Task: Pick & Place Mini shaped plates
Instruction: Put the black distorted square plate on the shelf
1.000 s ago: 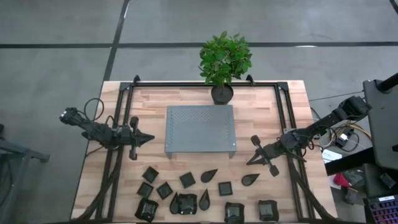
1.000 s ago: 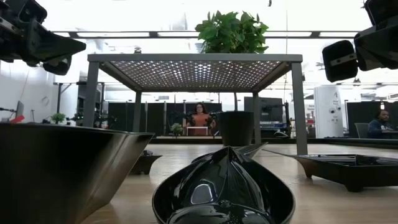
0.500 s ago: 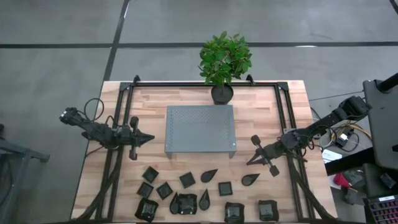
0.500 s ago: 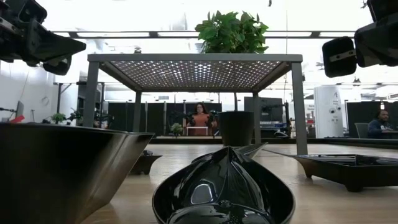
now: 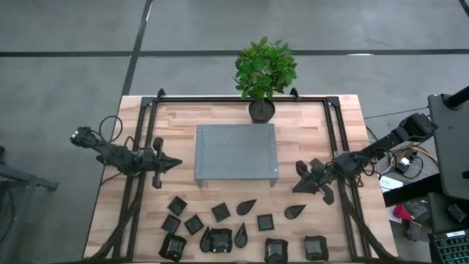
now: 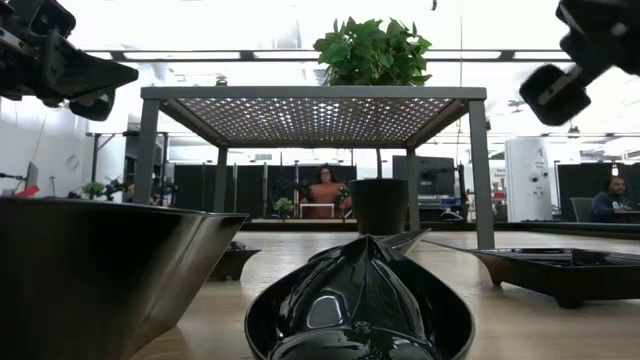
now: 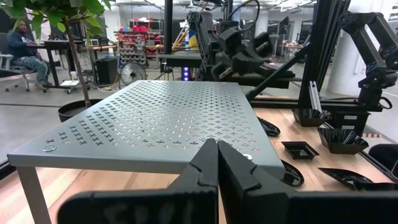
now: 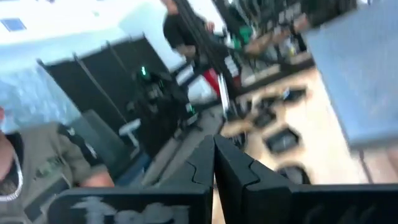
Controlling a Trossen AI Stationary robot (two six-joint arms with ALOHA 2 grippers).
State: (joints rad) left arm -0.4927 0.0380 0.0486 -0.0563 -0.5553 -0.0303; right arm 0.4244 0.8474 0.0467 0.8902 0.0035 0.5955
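L gripper (image 5: 176,162) left of platform (image 5: 235,150), arm low and level, pointing at its left edge, fingers (image 7: 214,165) pressed together, holding nothing. R gripper (image 5: 297,185) off platform's front-right corner, wrist rolled, tips aimed toward table centre, closed too, empty. Plates (image 5: 233,229) scattered along table (image 5: 308,125) front edge, clear of both grippers; teardrop plate (image 5: 246,207) lies diagonal, tip pointing toward R arm's side and platform.
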